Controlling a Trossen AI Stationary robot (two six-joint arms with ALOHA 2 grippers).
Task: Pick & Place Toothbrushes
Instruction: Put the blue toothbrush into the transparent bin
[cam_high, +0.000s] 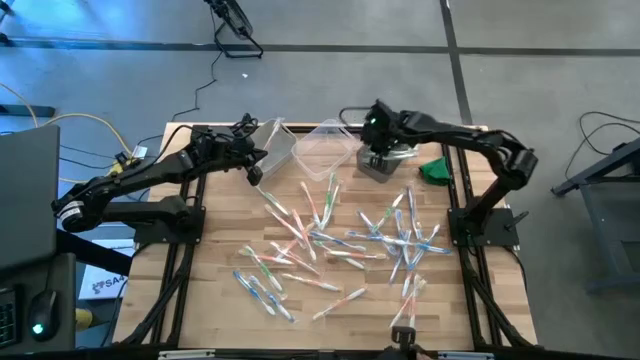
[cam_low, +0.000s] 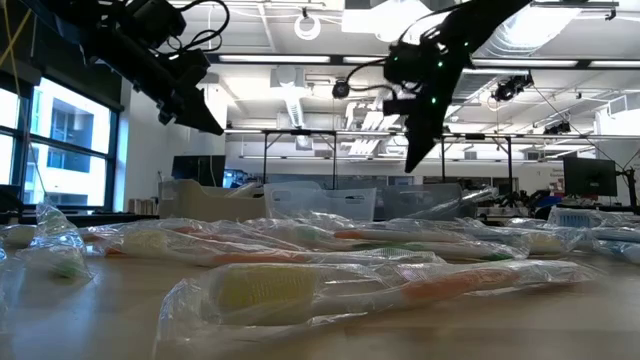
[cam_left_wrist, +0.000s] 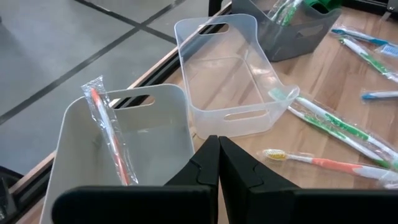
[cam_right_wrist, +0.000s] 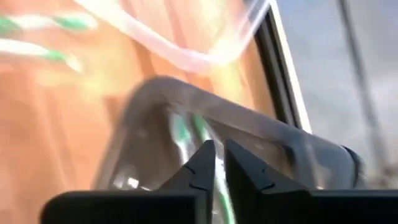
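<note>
Slim toothbrushes (cam_high: 330, 240) in crinkled clear wrappers are scattered across the wood-slat table (cam_high: 220, 300). Farther back, the right gripper (cam_high: 378, 152) is held nearly clenched, nothing grasped, above the smoky grey bin (cam_high: 380, 166); the left gripper (cam_high: 254, 172), clenched empty, is poised beside the translucent white bin (cam_left_wrist: 143, 134), one orange brush inside.

Many slim toothbrushes (cam_high: 330, 235) in clear crinkled wrappers lay scattered flat across the wooden table, pointing every way and overlapping in loose clusters. Their bodies were white with orange, blue or green handles. One orange toothbrush (cam_left_wrist: 111, 137) in its wrapper leaned tilted inside a pale bin. A green-and-white one (cam_left_wrist: 283, 11) stood in a grey bin farther along.
</note>
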